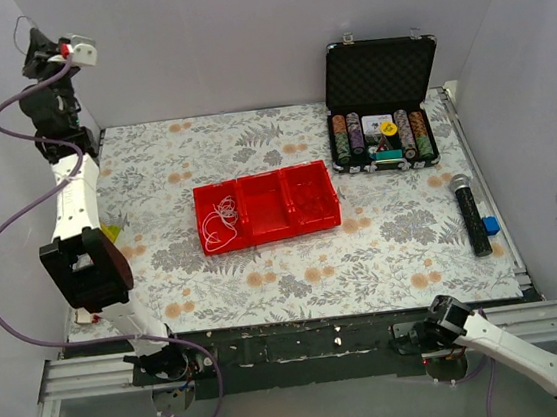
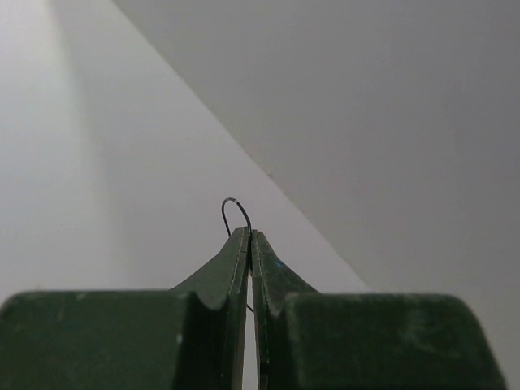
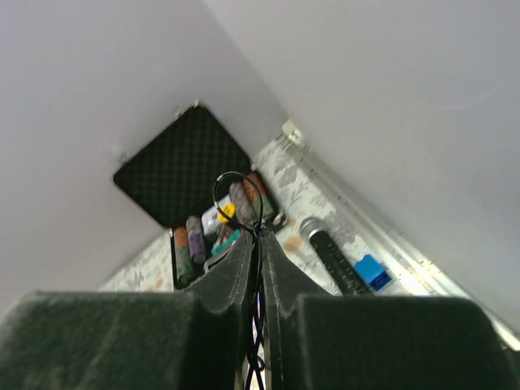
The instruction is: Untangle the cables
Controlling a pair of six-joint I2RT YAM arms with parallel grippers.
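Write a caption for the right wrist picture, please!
Right gripper pinching a thin black cable over the open chip case and microphone.

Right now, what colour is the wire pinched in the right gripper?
Black. The wire loops out of the shut right gripper; right wrist view shows it best.

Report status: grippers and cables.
Left gripper shut on thin black wire. Right gripper shut on black wire loop. Thin white wire lies in red plastic tray, left compartment. Nothing blocking.
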